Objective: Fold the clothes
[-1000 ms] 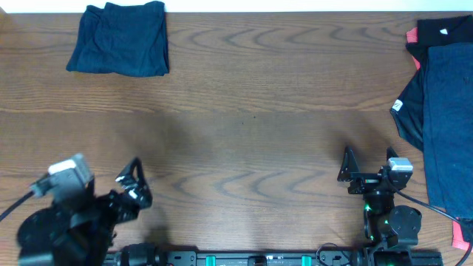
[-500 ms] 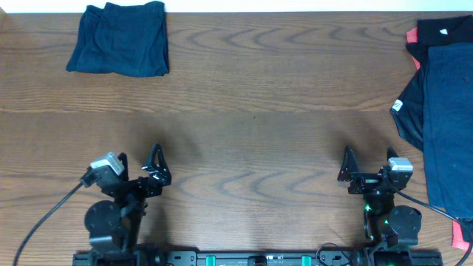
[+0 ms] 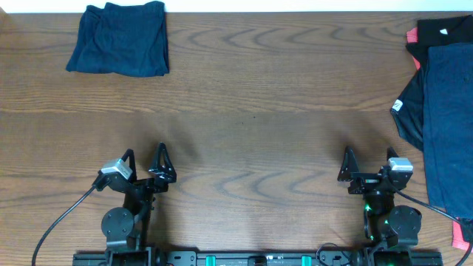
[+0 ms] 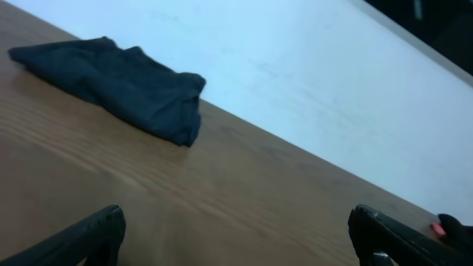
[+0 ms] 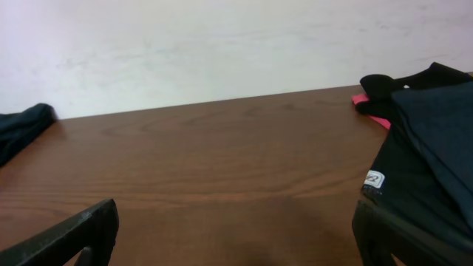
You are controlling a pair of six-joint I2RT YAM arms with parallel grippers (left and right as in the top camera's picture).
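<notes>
A folded navy garment (image 3: 118,38) lies at the table's far left corner; the left wrist view shows that folded navy garment (image 4: 126,85) well ahead of the fingers. At the right edge lies a loose pile of clothes: a navy piece (image 3: 447,118) on top, a black piece with a white label (image 3: 397,106) under it, and black cloth (image 3: 443,29) and red cloth (image 3: 412,35) behind. My left gripper (image 3: 145,164) (image 4: 236,244) is open and empty near the front edge. My right gripper (image 3: 368,165) (image 5: 236,244) is open and empty, its right finger close to the pile (image 5: 432,140).
The wooden table (image 3: 251,111) ends at a white wall (image 5: 222,44) at the back. Another red scrap (image 3: 462,236) shows at the front right corner. Cables run from both grippers outward toward the front corners.
The left arm has swung in from the front left corner toward the right and now points straight up the table. The right arm and the clothes have not moved.
</notes>
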